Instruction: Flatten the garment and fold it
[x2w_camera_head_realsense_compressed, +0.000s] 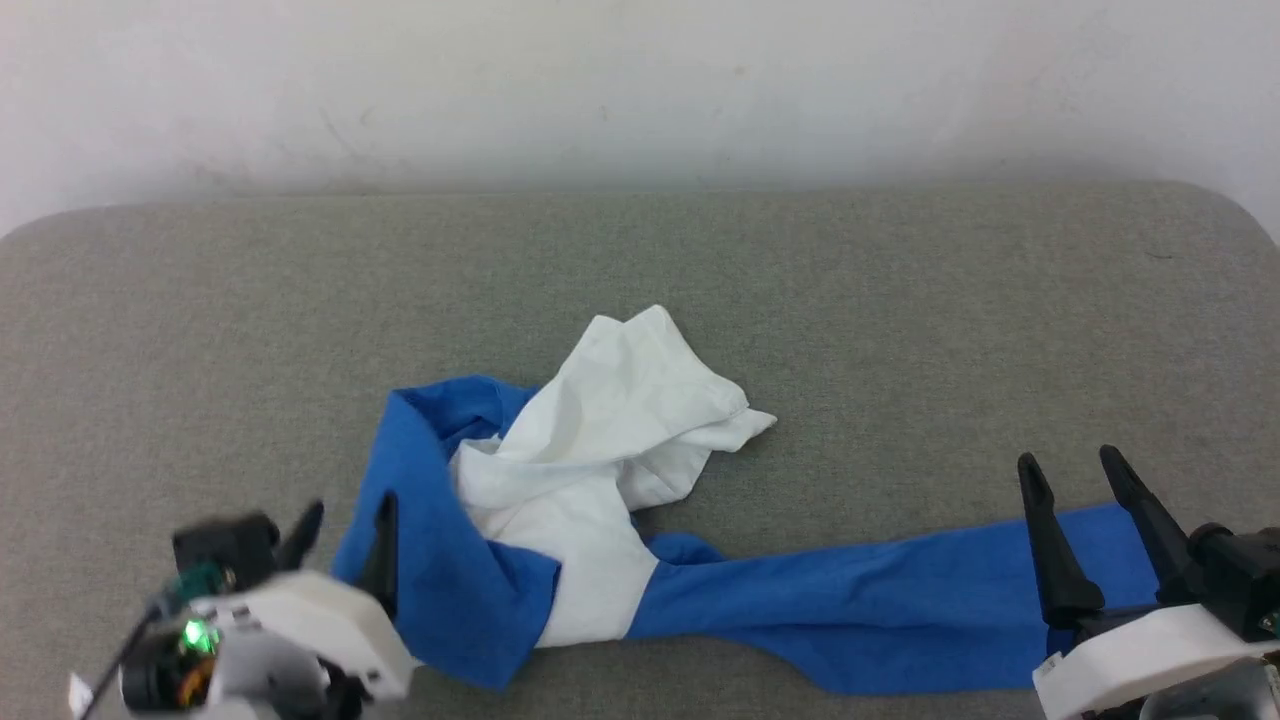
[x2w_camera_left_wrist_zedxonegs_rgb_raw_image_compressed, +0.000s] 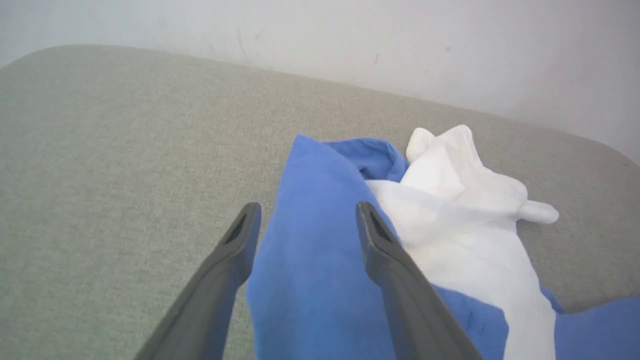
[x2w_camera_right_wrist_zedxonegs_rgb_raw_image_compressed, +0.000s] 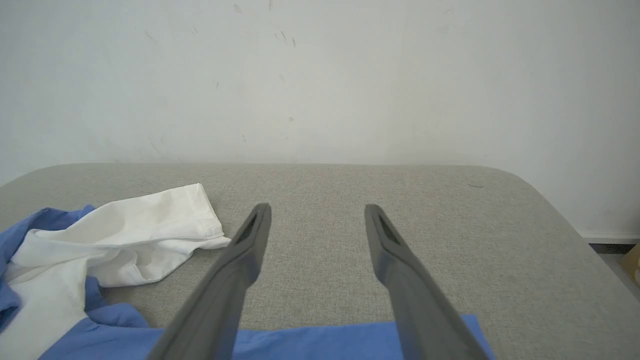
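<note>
Fingers spread, our left gripper (x2w_camera_head_realsense_compressed: 345, 540) straddles a bunched blue fold of the garment (x2w_camera_head_realsense_compressed: 590, 440); our right gripper (x2w_camera_head_realsense_compressed: 1072, 468), equally wide, stands over the outstretched sleeve's end. The shirt lies crumpled left to right across the grey cushion (x2w_camera_head_realsense_compressed: 200, 300), apparently gripped by neither.

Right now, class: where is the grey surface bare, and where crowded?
Bare grey surface runs along the far side, between the wall and the garment. More lies left of its blue bunch, and right of the white folds beyond the stretched sleeve. The near edge is crowded: sleeve, left gripper, right gripper.
</note>
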